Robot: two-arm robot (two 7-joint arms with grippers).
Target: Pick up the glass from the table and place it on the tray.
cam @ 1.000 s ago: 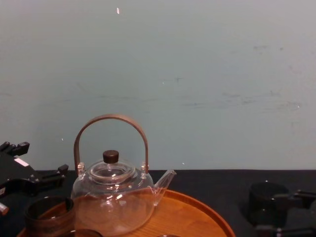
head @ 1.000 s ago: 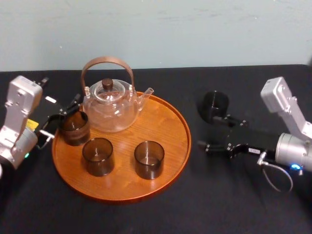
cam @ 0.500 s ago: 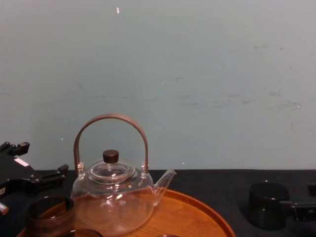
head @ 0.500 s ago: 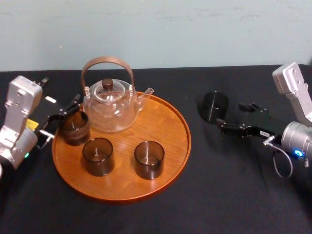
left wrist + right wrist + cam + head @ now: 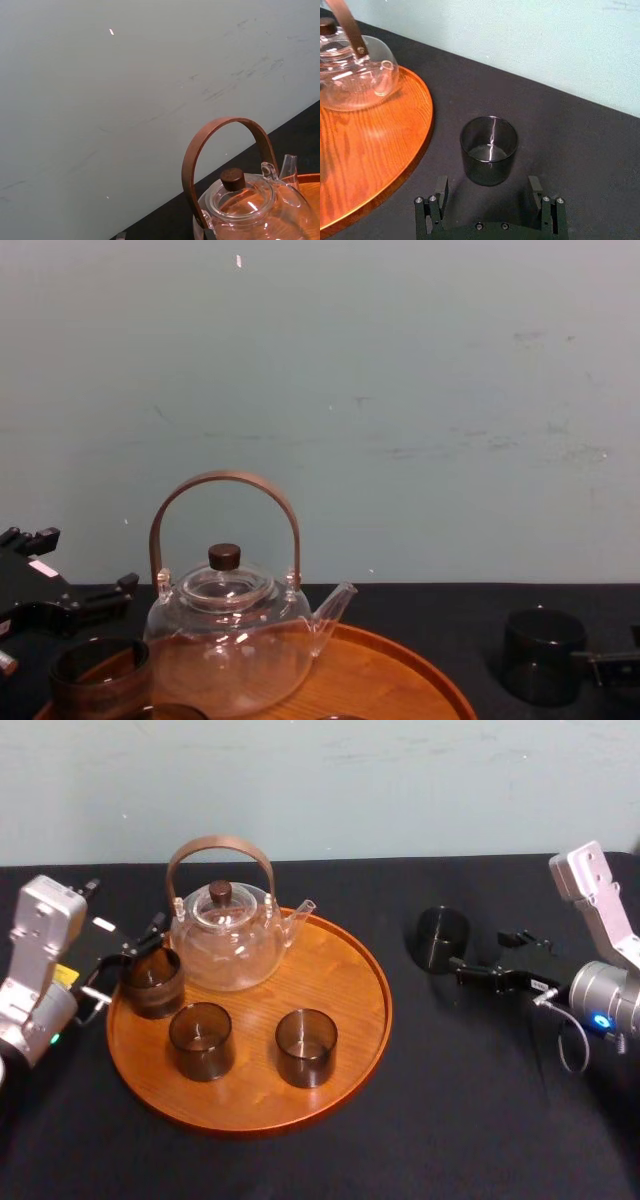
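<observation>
A dark glass (image 5: 442, 938) stands upright on the black table, right of the round wooden tray (image 5: 345, 975). My right gripper (image 5: 480, 952) hovers just to the right of it, open, with nothing between its fingers. In the right wrist view the glass (image 5: 488, 156) stands a little ahead of the two spread fingertips (image 5: 431, 205), and the tray's rim (image 5: 422, 137) is off to one side. The chest view shows the glass (image 5: 543, 655) at the lower right. My left gripper (image 5: 125, 965) rests open at the tray's far-left edge, beside a brown glass (image 5: 152, 982).
A glass teapot (image 5: 225, 940) with a brown hoop handle stands at the back of the tray. Two more brown glasses (image 5: 201, 1040) (image 5: 305, 1047) stand on the tray's front half. The tray's back right part is bare wood. A pale wall runs behind the table.
My right gripper has drawn back to the right, from in front of and beside the dark glass, and now faces it from the right. The glass and the left arm have not moved.
</observation>
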